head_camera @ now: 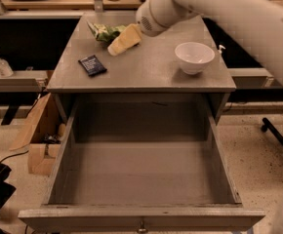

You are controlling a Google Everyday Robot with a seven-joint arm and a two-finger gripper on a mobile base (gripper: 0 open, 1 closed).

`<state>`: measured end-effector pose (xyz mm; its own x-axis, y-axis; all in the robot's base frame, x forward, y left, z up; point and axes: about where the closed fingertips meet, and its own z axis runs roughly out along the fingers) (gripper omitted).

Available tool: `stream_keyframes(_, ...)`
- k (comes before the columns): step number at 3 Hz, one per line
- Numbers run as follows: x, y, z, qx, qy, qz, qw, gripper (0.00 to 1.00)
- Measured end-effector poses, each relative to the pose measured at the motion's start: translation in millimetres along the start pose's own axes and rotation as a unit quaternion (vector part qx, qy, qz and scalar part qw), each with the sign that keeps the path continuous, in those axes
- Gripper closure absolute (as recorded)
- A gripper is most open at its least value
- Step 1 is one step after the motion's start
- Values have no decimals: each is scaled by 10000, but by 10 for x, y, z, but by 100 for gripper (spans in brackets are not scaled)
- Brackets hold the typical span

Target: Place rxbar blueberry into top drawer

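The rxbar blueberry [92, 65], a small flat dark navy wrapper, lies on the left part of the cabinet top [146, 72]. The top drawer [58, 165] is pulled fully out below it, with nothing inside; its metal knob [142, 225] shows at the front edge. My gripper [123, 39], tan and pointing down-left from the white arm [219, 9], hovers over the back of the cabinet top, just up and right of the bar and apart from it.
A green wrinkly snack bag [104, 31] lies at the back left, partly behind the gripper. A white bowl [194, 56] stands at the right of the top. Cardboard boxes [36, 135] sit on the floor at the left, bottles [0, 65] on a side shelf.
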<state>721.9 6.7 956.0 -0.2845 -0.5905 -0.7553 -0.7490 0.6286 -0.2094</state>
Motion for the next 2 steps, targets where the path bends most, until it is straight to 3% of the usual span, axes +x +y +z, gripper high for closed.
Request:
stream_keyframes(1,-43,87,532,-74,443,236,9987,0)
stream_keyframes(2,-5,318,879,-207,787,599,9949,0)
